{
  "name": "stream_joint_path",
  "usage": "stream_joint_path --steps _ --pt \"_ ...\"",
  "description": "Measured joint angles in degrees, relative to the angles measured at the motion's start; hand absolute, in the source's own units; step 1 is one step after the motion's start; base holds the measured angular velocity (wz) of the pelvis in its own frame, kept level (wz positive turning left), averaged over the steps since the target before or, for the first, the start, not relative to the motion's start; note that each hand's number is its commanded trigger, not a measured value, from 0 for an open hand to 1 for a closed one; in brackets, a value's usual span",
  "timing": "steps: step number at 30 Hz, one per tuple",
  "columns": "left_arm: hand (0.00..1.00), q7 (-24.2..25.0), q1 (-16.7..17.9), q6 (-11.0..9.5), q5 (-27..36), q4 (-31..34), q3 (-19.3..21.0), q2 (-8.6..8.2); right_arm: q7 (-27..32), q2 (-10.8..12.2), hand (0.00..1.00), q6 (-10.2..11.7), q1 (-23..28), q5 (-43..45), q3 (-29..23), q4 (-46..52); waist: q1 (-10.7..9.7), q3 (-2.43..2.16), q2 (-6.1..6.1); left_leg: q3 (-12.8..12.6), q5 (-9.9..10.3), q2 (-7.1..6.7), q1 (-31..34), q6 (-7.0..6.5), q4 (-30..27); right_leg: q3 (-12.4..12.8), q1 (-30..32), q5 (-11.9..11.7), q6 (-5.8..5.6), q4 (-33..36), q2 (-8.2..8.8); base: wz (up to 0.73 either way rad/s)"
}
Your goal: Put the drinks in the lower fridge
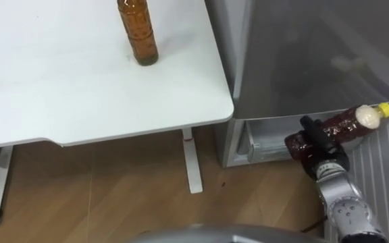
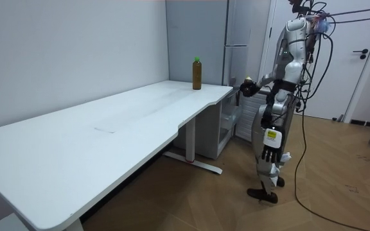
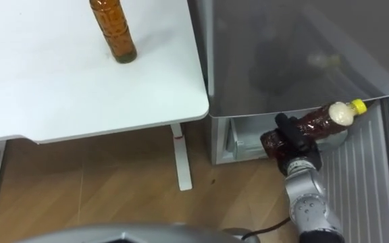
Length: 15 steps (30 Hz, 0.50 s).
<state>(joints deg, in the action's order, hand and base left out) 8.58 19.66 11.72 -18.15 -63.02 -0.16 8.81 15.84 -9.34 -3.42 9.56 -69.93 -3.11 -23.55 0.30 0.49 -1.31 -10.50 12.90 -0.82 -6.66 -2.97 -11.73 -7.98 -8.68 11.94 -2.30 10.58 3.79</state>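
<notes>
A brown drink bottle [image 1: 343, 125] with a yellow cap lies tilted in my right hand [image 1: 319, 145], which is shut on its lower body. It hovers just in front of the open lower fridge compartment [image 1: 262, 138], cap pointing right. A second brown bottle [image 1: 138, 30] stands upright near the right end of the white table [image 1: 59, 94]; the room view shows its green cap [image 2: 197, 59]. My left hand [image 2: 272, 140] hangs beside my thigh in the room view. I stand facing the fridge [image 2: 236, 38], just past the table's end.
The grey upper fridge door [image 1: 302, 61] is closed above the open compartment. The lower door's ribbed white inside [image 1: 383, 169] stands open at my right. White table legs [image 1: 192, 162] rest on the wooden floor left of the fridge.
</notes>
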Motion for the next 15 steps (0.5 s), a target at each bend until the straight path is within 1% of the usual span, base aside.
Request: stream_joint_path --steps 3,5,7,9,10,11,12,15 --pt "0.0 1.03 0.15 0.02 -0.05 1.24 1.88 -0.57 -3.36 0.02 1.0 0.0 -0.05 -3.99 0.01 -1.5 0.46 -0.02 -0.08 0.34 0.01 -0.09 -0.04 0.01 -0.02 -0.16 -0.45 0.05 -0.03 -0.04 0.02 0.05" --pt "0.0 1.82 0.17 0.0 -0.05 1.79 2.35 -0.72 -5.49 0.0 1.0 0.01 -0.08 -6.24 -0.05 -2.74 1.36 -0.09 -0.19 0.4 0.0 -0.08 -0.18 0.01 -0.08 -0.17 -0.68 0.07 -0.01 -0.08 -0.01 0.0" --pt "0.0 2.08 0.38 0.01 -0.02 1.82 2.47 -0.83 -5.61 0.01 1.0 0.01 -0.06 -8.96 -0.15 -2.8 1.51 -0.09 -0.46 0.46 0.01 -0.17 -0.57 0.0 -0.08 -0.43 -1.49 0.06 -0.01 -0.75 0.03 0.03" --pt "0.0 1.86 0.93 0.46 0.02 2.74 2.57 -0.87 -6.12 0.01 1.0 0.11 -0.06 -13.28 -0.4 -2.87 1.33 -0.16 -0.67 1.49 0.03 -0.5 -0.87 -0.02 -0.05 -0.97 -2.29 0.22 -0.15 -1.13 0.13 0.15" --pt "0.0 1.75 1.03 0.49 0.04 2.91 2.62 -0.92 -6.17 0.01 1.0 0.21 -0.06 -14.35 -0.45 -2.88 1.49 -0.21 -0.76 1.49 0.03 -0.51 -0.92 -0.02 -0.06 -0.96 -2.28 0.26 -0.17 -1.19 0.16 0.13" --pt "0.0 1.63 1.34 0.51 0.02 3.04 2.65 -0.99 -6.72 0.07 1.0 0.29 -0.06 -15.97 -0.46 -2.95 1.62 -0.37 -0.94 1.85 0.03 -0.61 -0.9 -0.03 -0.09 -1.16 -2.49 0.26 -0.17 -1.61 0.17 0.12" --pt "0.0 1.6 1.48 0.57 0.01 3.03 2.68 -1.0 -7.77 0.15 1.0 0.31 -0.06 -17.28 -0.46 -3.33 1.5 -0.41 -0.99 2.5 0.02 -0.79 -0.89 -0.05 -0.11 -1.64 -2.79 0.24 -0.17 -1.84 0.21 0.15" --pt "0.0 1.12 2.14 0.79 0.02 3.03 3.44 -1.29 -9.92 0.26 1.0 0.31 -0.06 -18.9 -0.73 -5.38 1.44 -0.57 -1.2 3.49 0.02 -0.96 -0.88 -0.04 -0.31 -2.48 -3.5 0.24 -0.18 -1.81 0.25 0.18"
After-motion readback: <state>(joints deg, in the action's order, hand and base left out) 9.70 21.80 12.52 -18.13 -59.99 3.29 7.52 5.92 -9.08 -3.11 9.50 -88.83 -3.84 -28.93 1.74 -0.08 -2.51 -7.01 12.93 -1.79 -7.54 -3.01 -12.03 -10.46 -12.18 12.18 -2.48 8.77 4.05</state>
